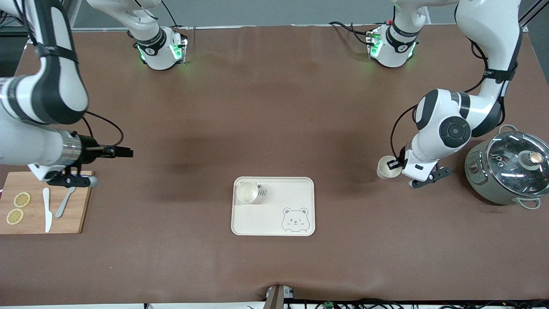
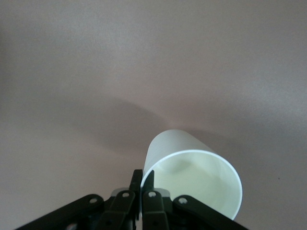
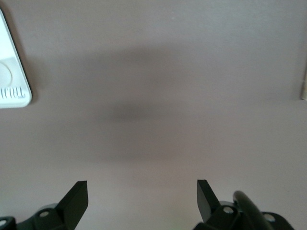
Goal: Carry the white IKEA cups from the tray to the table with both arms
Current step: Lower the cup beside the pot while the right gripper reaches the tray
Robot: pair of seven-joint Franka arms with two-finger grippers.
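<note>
The left gripper (image 1: 393, 165) is clenched on the rim of one cup (image 1: 387, 167), one finger inside the wall and one outside, as the left wrist view shows with the fingertips (image 2: 142, 179) pinching the thin lip of the cup (image 2: 192, 179). A rim pinch suits a tapered tumbler with no handle: it keeps the cup upright and lets the fingers lift straight off once it is down. The cup hangs over bare table (image 1: 274, 107), well clear of the tray (image 1: 300, 189) and toward the left arm's end; whether its base already touches the sheet cannot be told. Just beside the gripper on that end stands a pot (image 1: 506, 171) with a glass lid, close enough that the set-down spot seems chosen short of it.

The right gripper (image 1: 124, 151) waits with its jaws spread wide and nothing between them, over the table beside a board (image 1: 81, 223). From there it looks toward the tray, whose corner (image 3: 14, 96) shows at the edge of its wrist view. The second cup (image 1: 247, 192) sits in the tray's corner nearest that gripper, which is probably why this arm is left to take it.

On the board lie two lemon slices (image 1: 18, 208), a white knife (image 1: 46, 209) and another utensil. The tray bears a bear-face drawing (image 1: 295, 219); beside the second cup only small grey marks can be seen.
</note>
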